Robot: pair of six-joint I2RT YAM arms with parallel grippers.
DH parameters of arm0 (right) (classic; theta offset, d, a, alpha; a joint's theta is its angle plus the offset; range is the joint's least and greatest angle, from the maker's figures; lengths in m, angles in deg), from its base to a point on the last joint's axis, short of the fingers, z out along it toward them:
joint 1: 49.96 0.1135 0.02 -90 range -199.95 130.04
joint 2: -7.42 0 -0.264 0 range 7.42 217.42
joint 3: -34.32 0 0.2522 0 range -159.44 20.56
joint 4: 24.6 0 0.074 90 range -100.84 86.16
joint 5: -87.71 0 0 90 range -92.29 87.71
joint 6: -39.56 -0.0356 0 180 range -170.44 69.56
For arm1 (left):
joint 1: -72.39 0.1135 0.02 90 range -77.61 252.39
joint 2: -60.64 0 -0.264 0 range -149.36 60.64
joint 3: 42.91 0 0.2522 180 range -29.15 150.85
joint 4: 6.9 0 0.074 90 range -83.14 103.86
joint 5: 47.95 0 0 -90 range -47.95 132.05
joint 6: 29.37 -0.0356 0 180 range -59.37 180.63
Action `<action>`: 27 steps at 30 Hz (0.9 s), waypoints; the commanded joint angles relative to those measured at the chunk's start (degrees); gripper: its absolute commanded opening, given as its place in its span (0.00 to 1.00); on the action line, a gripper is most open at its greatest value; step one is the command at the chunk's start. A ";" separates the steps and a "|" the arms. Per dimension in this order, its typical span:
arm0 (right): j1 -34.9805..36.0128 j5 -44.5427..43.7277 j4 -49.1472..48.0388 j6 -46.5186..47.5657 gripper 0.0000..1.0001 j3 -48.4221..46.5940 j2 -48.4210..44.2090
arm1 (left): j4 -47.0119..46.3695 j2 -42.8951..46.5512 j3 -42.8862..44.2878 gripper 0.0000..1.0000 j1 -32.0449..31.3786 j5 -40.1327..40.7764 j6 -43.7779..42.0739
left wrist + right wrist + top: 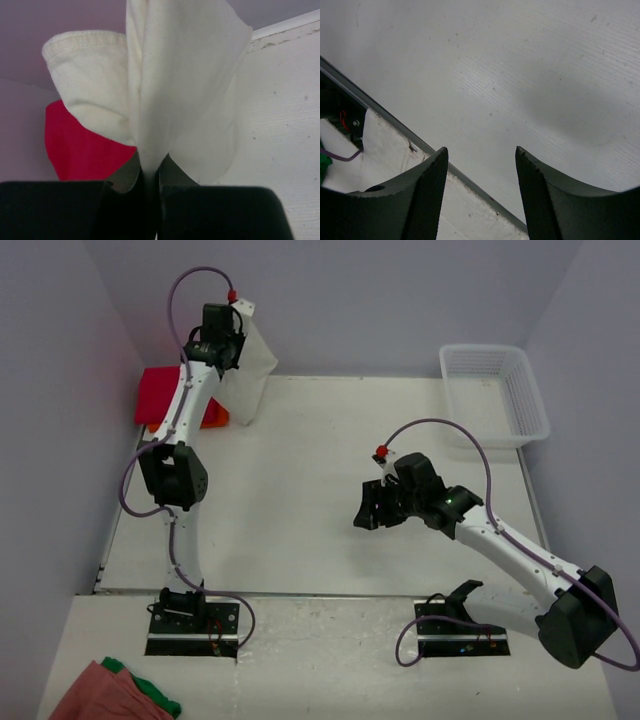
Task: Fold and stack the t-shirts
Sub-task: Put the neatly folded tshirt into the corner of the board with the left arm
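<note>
Setting: white counter (300,490) between pale lilac walls, arm bases at its near edge.

Item 1: cream-white t-shirt (252,375). It is lifted at the far left corner of the counter, against the back wall. Its long axis runs straight away from the grip, and the cloth hangs down toward the counter. Whether the lower edge touches the counter cannot be told. In the left wrist view the cloth (185,85) is gathered to a narrow pinch at the tips and fans wider beyond, with a stitched hem curling out on one side.

Item 2: left fingers (236,338), clenched on that gathered fold.

Item 3: magenta-red t-shirt (160,395), flat in the far left corner, to the left of the hanging one.

Item 4: orange t-shirt (213,418), an edge showing beside the magenta-red one.

Item 5: right fingers (368,515), parted and grasping nothing, over bare counter right of centre, well apart from all shirts.

Item 6: white mesh basket (530,405), far right corner.

Item 7: salmon-pink cloth (100,695) and green cloth (160,702), near left corner.
</note>
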 commanded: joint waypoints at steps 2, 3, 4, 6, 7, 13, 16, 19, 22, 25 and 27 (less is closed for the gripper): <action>0.57 -0.78 -1.38 -0.21 0.57 0.29 -0.03 | -3.62 4.47 4.11 0.00 0.78 -0.79 -1.94; 0.66 -0.87 -1.46 -0.29 0.58 0.38 0.15 | -3.63 4.73 4.28 0.00 0.87 -1.14 -2.02; 0.66 -0.87 -1.46 -0.38 0.58 0.47 0.24 | -3.71 4.82 4.46 0.00 0.95 -1.23 -1.94; 0.83 -0.78 -1.46 -0.64 0.58 0.56 0.15 | -3.28 4.56 5.16 0.00 1.39 -1.40 -1.85; 0.92 -0.78 -1.46 -0.65 0.58 0.56 0.24 | -3.10 4.65 5.34 0.00 1.57 -1.06 -1.76; 1.36 -1.13 -1.29 -0.82 0.58 0.82 0.41 | -2.75 6.14 5.34 0.00 1.75 -1.14 -1.41; 1.54 -1.22 -1.11 -0.91 0.58 0.73 0.68 | -2.40 7.28 4.90 0.00 2.01 -0.53 -1.67; 1.63 -1.31 -0.85 -0.73 0.58 0.38 0.59 | -2.48 7.99 4.72 0.00 2.97 -1.05 -1.41; 1.71 -1.40 -0.50 -0.38 0.58 0.03 1.11 | -1.96 7.99 5.16 0.00 3.50 -1.23 -1.49; 1.63 -2.01 -0.06 -0.12 0.58 -0.23 1.29 | -1.78 8.43 4.81 0.00 4.12 -1.67 -1.23; 1.71 -2.19 0.21 0.06 0.58 -0.32 1.29 | -1.25 8.34 4.72 0.00 4.29 -1.49 -1.41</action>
